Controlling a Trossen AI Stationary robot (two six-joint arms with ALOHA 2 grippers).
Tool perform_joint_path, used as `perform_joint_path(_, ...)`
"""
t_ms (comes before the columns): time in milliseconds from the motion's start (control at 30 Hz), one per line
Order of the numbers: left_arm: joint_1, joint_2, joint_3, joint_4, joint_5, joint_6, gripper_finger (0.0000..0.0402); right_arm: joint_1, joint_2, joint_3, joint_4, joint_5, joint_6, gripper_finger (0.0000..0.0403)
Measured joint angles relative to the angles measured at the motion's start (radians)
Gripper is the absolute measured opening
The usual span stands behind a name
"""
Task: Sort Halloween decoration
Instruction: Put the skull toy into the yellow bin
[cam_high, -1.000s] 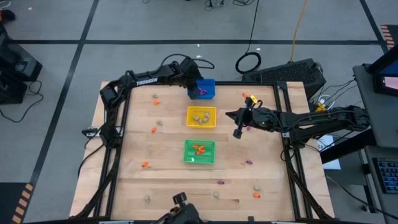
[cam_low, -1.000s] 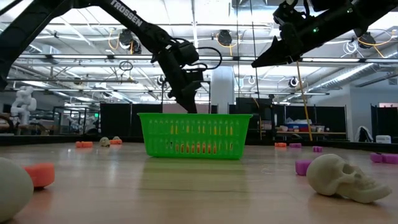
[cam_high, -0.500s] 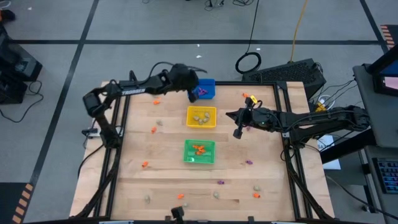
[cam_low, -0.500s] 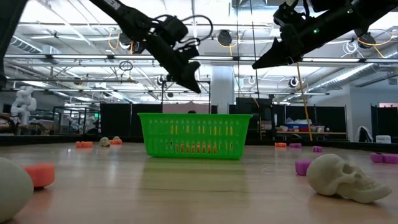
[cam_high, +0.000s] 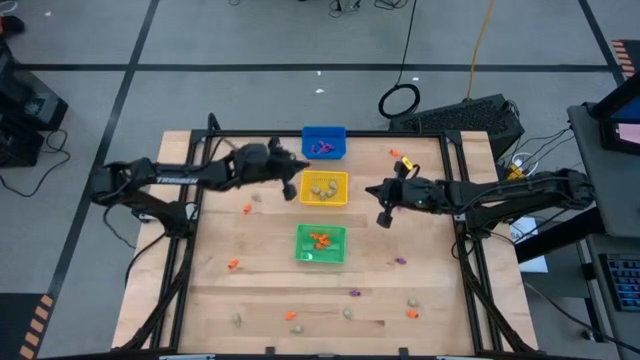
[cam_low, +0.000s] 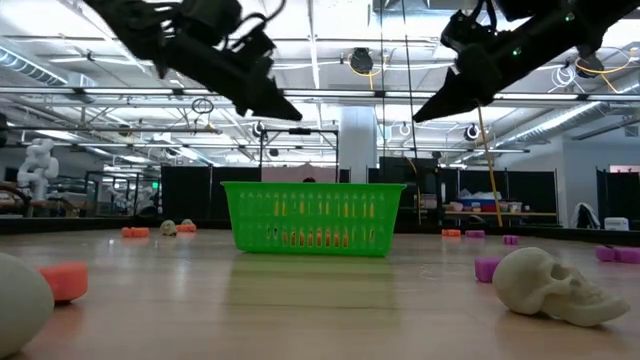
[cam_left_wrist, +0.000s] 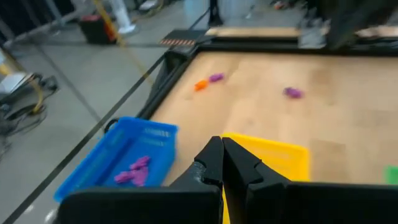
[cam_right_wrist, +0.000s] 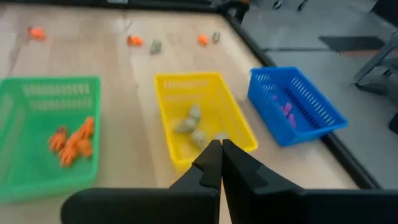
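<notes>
Several trinkets lie loose on the table; the beige one (cam_high: 256, 197) and orange one (cam_high: 247, 208) sit just below the left gripper (cam_high: 292, 191), jaws pinched shut and empty. Right gripper (cam_high: 382, 217), also shut and empty, hangs well apart beyond the yellow bin (cam_high: 341, 178).

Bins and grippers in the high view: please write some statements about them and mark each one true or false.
1. The blue bin holds purple trinkets. True.
2. The green bin holds beige pieces. False: it holds orange trinkets.
3. The left gripper is shut beside the yellow bin. True.
4. The right gripper holds a skull. False: it is shut on nothing, above bare table.
5. Every trinket is already in a bin. False: several lie on the table.
</notes>
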Motion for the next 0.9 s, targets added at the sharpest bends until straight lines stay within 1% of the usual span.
perform_joint_path(100, -0.054, -0.038, -0.089, 0.107, -0.007, -0.001, 0.0000, 0.031, 0.000, 0.044, -0.123, -0.024, 0.059, 0.0000)
perform_joint_path(233, -0.109, -0.065, -0.180, 0.230, -0.027, -0.001, 0.0000, 0.105, 0.000, 0.110, -0.310, -0.026, 0.187, 0.0000)
perform_joint_path(400, -0.156, -0.076, -0.232, 0.280, -0.034, -0.001, 0.0000, 0.237, 0.044, 0.181, -0.500, -0.037, 0.356, 0.0000)
perform_joint_path(533, -0.185, -0.075, -0.241, 0.282, -0.071, 0.006, 0.0000, 0.349, 0.134, 0.240, -0.608, -0.081, 0.509, 0.0000)
perform_joint_path(633, -0.191, -0.075, -0.241, 0.285, -0.076, 0.001, 0.0000, 0.430, 0.225, 0.295, -0.674, -0.127, 0.613, 0.0000)
perform_joint_path(767, -0.196, -0.075, -0.241, 0.311, -0.080, -0.002, 0.0000, 0.532, 0.349, 0.397, -0.809, -0.190, 0.756, 0.0000)
perform_joint_path(833, -0.201, -0.075, -0.241, 0.311, -0.080, -0.002, 0.0000, 0.578, 0.403, 0.451, -0.860, -0.238, 0.839, 0.0005)
perform_joint_path(900, -0.210, -0.075, -0.241, 0.308, -0.080, -0.002, 0.0000, 0.622, 0.447, 0.498, -0.899, -0.275, 0.918, 0.0018)
